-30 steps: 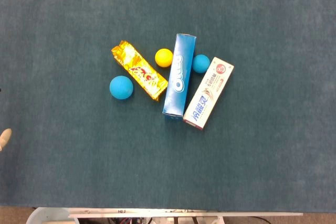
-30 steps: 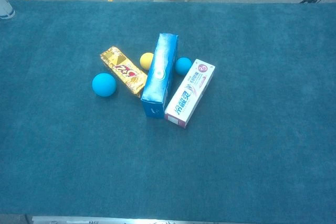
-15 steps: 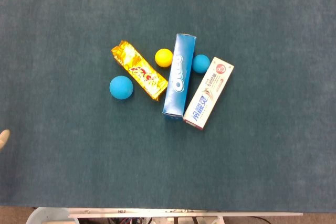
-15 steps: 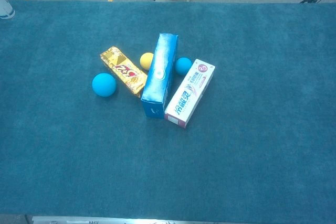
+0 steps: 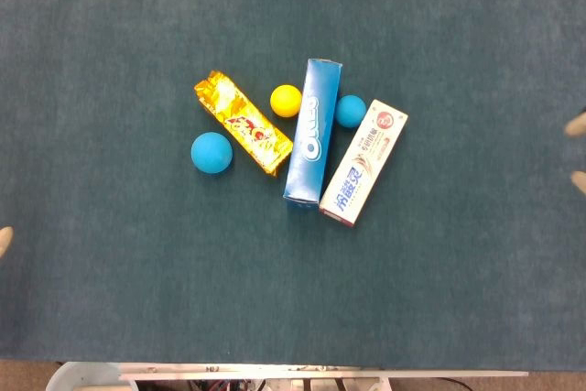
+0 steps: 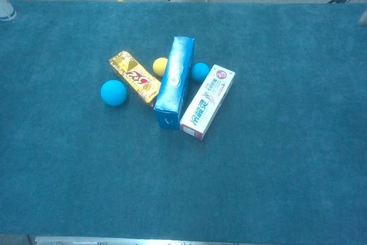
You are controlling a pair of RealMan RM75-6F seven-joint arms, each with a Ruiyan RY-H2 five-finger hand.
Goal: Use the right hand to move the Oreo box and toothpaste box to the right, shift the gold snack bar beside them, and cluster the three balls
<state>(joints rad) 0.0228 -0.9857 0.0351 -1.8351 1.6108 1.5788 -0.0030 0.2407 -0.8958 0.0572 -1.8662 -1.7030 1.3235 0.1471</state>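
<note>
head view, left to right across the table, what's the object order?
Large blue ball → gold snack bar → yellow ball → Oreo box → small blue ball → toothpaste box. Fingertips of the right robot hand just poke in at the right edge.

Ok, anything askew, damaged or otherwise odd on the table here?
Nothing damaged or spilled. The Oreo box, toothpaste box and gold snack bar lie at different angles, with the small blue ball wedged between the two boxes.
</note>
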